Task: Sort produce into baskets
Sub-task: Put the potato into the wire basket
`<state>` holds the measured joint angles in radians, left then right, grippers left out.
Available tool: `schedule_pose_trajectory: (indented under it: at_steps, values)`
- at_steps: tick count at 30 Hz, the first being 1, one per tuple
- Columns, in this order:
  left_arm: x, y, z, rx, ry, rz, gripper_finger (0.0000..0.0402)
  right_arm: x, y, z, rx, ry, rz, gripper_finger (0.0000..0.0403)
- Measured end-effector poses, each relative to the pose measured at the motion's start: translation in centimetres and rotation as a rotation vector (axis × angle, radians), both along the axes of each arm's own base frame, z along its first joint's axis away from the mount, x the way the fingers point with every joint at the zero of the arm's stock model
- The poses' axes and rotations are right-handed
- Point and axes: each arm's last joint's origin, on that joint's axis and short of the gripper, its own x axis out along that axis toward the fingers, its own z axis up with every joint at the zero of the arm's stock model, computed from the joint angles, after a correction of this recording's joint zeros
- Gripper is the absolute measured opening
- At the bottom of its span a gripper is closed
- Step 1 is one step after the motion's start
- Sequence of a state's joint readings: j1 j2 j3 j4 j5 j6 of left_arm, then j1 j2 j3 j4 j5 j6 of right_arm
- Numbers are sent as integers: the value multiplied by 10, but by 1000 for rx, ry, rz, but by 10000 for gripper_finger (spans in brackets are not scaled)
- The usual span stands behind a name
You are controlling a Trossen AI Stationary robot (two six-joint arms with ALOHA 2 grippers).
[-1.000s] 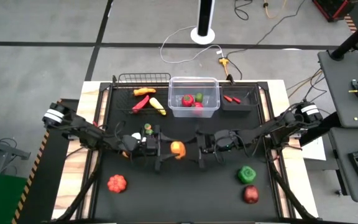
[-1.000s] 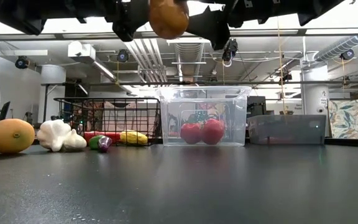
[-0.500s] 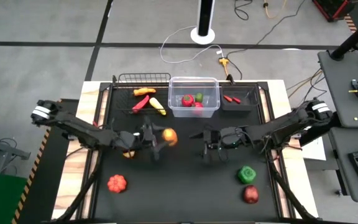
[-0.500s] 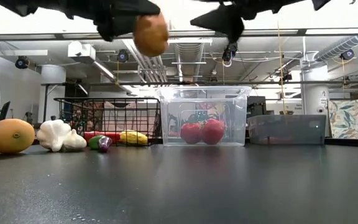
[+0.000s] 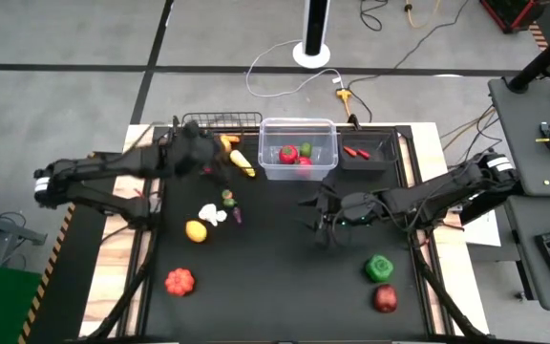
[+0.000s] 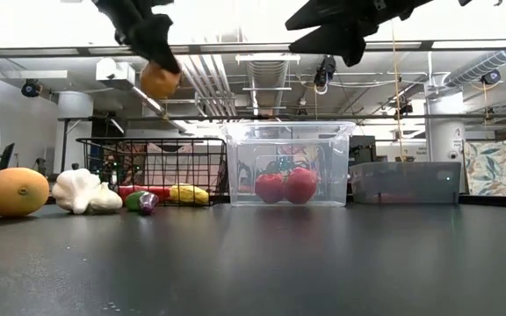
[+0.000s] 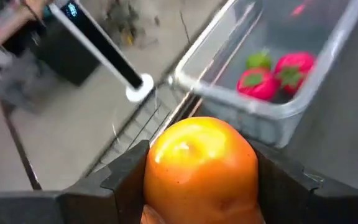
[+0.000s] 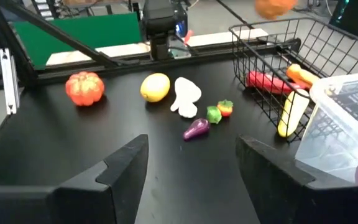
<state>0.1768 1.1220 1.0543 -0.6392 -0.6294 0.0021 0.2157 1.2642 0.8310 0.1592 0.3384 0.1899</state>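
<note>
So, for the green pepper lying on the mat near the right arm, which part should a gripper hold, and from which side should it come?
Probably from straight above, closing across the middle of the green pepper. It is rounded, and only the red fruit lies close beside it. The right gripper is open.

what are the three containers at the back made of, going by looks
Wire basket: thin black rods in an open grid, probably coated metal. Middle bin: clear, glossy, likely plastic; the red fruit inside shows through its walls. Low tray: dark, translucent grey walls in the low view, probably plastic too.
</note>
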Motion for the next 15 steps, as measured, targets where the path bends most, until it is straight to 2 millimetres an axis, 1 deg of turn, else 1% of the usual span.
schedule_pose_trajectory:
  at_steps: [4,8,12,15]
  values:
    - [-9,49,-3,-117,50,38,219,0,0,-1,0,4,1,230]
    - [-18,91,-18,-202,80,141,219,0,0,-2,-2,16,1,229]
    - [-21,117,-36,-265,137,220,219,-1,0,-3,-5,30,1,228]
    - [-21,128,-50,-305,201,248,219,-1,0,-3,-5,28,1,228]
